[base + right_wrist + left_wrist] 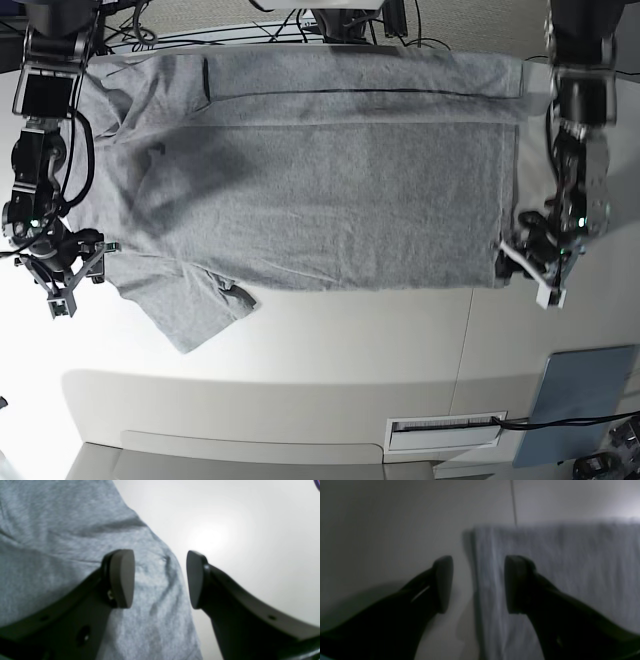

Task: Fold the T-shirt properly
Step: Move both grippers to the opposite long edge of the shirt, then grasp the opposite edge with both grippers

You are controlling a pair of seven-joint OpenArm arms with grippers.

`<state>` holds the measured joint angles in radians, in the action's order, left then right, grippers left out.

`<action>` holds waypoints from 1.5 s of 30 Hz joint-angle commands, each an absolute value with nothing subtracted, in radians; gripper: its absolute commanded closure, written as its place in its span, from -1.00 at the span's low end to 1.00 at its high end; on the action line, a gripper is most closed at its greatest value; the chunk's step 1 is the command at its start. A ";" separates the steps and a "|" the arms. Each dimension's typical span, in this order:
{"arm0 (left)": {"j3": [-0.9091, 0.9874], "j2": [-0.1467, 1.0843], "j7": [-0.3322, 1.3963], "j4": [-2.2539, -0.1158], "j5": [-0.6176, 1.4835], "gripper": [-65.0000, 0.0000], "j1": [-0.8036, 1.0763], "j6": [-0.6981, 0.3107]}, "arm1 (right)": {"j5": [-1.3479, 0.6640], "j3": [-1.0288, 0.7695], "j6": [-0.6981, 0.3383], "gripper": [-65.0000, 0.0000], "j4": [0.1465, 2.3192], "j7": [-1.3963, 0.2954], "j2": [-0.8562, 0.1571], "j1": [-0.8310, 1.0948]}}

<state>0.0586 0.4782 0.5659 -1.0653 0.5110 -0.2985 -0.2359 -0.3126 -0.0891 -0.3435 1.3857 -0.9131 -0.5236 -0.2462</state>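
The table [330, 340] is covered toward its far edge by the T-shirt [320, 190], its far side folded over. The left gripper [478, 585] is held apart over its hem; the right gripper [160, 578] is parted at a sleeve.

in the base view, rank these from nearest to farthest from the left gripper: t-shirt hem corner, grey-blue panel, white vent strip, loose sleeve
1. T-shirt hem corner: right beside the left gripper, on its inner side.
2. Grey-blue panel: below the gripper, at the view's lower right.
3. White vent strip: lower still, toward the middle.
4. Loose sleeve: far across, at the view's left, near the right gripper.
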 commanded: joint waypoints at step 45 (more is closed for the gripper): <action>0.061 0.424 0.613 -0.801 0.419 1.00 -0.443 -0.492 | -0.327 0.315 -0.506 0.00 0.650 -0.735 -0.506 -0.806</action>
